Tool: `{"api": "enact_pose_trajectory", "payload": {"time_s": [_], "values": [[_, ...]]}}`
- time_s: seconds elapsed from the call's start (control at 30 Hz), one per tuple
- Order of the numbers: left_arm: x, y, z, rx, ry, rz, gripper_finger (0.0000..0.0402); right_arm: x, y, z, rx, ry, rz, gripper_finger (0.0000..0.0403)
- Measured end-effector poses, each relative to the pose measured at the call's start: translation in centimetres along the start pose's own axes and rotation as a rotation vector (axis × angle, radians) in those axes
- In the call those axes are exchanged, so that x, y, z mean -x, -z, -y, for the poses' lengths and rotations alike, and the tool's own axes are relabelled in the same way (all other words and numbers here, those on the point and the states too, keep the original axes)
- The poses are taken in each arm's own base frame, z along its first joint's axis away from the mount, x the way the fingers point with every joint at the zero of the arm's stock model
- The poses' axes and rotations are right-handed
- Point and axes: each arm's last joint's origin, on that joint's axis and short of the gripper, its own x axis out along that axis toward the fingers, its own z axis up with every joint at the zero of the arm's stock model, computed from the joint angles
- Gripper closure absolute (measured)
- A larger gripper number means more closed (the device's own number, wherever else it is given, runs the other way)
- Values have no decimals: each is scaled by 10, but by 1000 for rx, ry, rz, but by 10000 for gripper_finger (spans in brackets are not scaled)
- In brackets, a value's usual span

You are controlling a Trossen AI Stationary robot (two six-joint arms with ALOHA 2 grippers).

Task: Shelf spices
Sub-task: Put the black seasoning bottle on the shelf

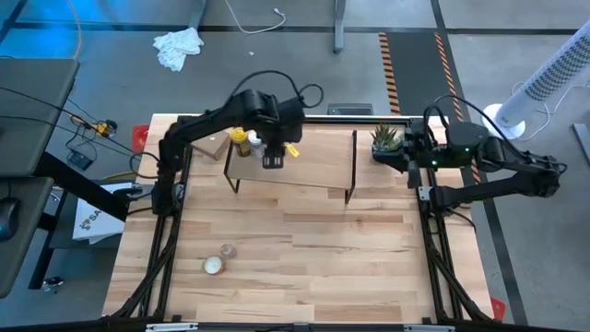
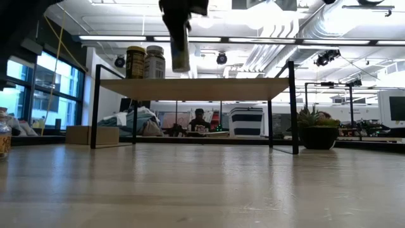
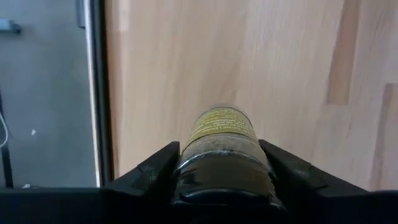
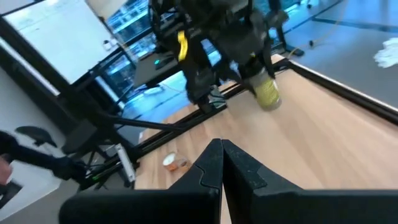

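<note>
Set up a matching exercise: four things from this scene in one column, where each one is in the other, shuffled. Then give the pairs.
1. black-capped jar
2. yellow jar
3. pale-lidded jar
4. potted plant

A. on the tabletop, well clear of the shelf
B. standing on the shelf
C. beside the shelf's right end, by the right gripper
D. clamped in the left gripper, over the shelf

Pairs: 1-D, 2-B, 3-A, 4-C

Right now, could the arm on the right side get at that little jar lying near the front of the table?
Probably not easily. The right gripper waits, shut, at the table's far right edge by the plant, while the jar lies at the near left. Nothing blocks the way, but it looks a long stretch.
</note>
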Motion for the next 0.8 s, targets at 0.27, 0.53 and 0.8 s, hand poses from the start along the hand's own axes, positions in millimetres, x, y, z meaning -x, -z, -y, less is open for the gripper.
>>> {"api": "enact_pose_trajectory", "payload": {"time_s": [0.27,0.53,0.8], "values": [[-20,-9,2,-37,42,-31,150,-11,1,2,0,78,8,403],[-14,-6,2,-21,35,-21,147,-16,0,3,-26,106,18,403],[16,5,3,24,41,64,146,-15,-1,2,-26,91,26,403]]}}
